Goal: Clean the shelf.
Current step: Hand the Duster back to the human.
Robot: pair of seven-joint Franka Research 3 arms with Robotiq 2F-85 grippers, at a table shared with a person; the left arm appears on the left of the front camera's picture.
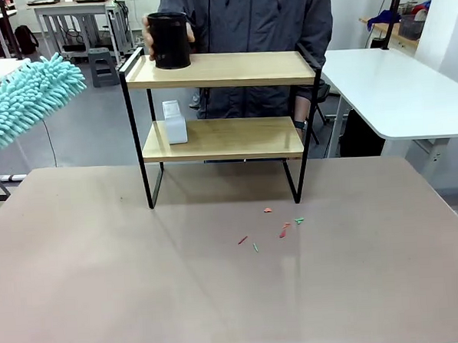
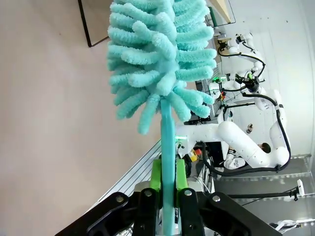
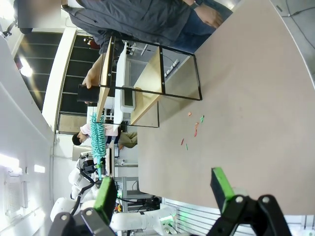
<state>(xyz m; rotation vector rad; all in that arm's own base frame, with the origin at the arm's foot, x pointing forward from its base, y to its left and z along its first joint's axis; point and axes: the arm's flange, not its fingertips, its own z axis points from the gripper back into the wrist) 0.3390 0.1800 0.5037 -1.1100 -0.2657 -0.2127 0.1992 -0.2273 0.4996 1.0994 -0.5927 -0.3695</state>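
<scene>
At nine o'clock of the shelf [image 1: 220, 70], my left gripper [image 2: 168, 176] clenches the duster [image 2: 157, 59] (right gripper [image 3: 162, 184] released, empty).

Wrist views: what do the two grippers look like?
Left gripper: two black jointed fingers with pale bolt heads, green pads at the tips. Right gripper: the same black jointed build, its green pads likewise at the tips.

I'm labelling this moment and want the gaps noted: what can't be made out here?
Front view, duster: its handle is cut off by the left edge.
Front view, black cup on the shelf: its own wall hides the inside.
Front view, scraps on the table: too small to identify.
Front view, white box on the lower board: any markings are too small to read.
</scene>
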